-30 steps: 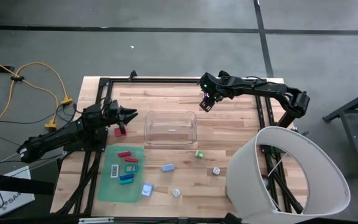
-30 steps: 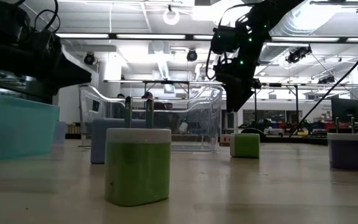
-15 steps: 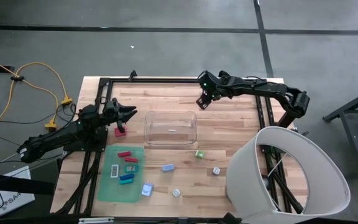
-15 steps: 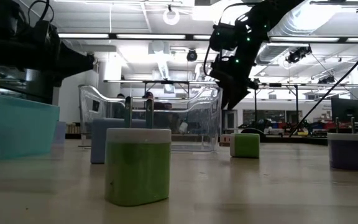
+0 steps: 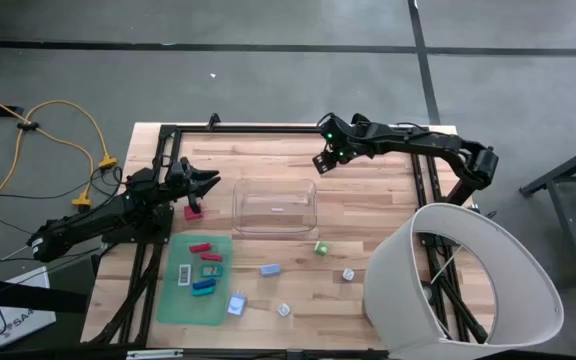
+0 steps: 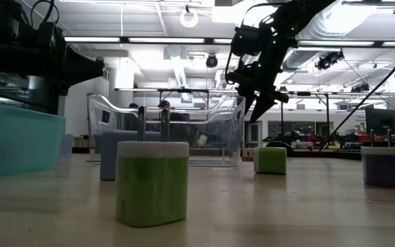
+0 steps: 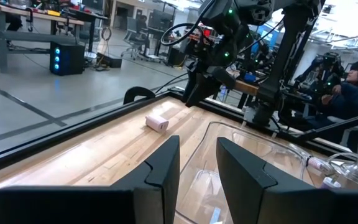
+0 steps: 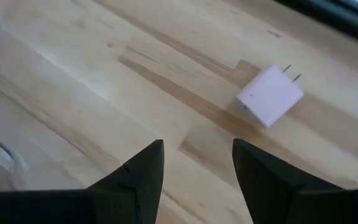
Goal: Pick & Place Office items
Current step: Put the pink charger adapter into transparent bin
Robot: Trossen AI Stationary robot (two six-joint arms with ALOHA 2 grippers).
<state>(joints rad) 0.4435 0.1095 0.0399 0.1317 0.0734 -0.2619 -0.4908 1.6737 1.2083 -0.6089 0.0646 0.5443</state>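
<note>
- Counter [image 5: 368,215]: pale wood planks with darker brown streaks.
- Mat [image 5: 173,300]: flat green.
- Bin [image 5: 274,207]: clear, colourless.
- Pieces on the mat: red piece [image 5: 200,248], teal piece [image 5: 211,270], blue piece [image 5: 204,285], white striped piece [image 5: 183,274].
- Pieces on bare wood: green cube [image 5: 320,248], light blue piece [image 5: 269,269], dark red piece [image 5: 194,211].
- Small plug-like block [image 8: 270,95]: pale pink-white.
- Both arms: dark.
- Cable [image 5: 53,125] on the floor: yellow.

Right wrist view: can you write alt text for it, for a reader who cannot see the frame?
The right gripper, its two dark fingers apart and empty, hangs above the wooden table. Beyond the fingers a small pale pink plug block with two metal prongs lies on the wood, untouched.
</note>
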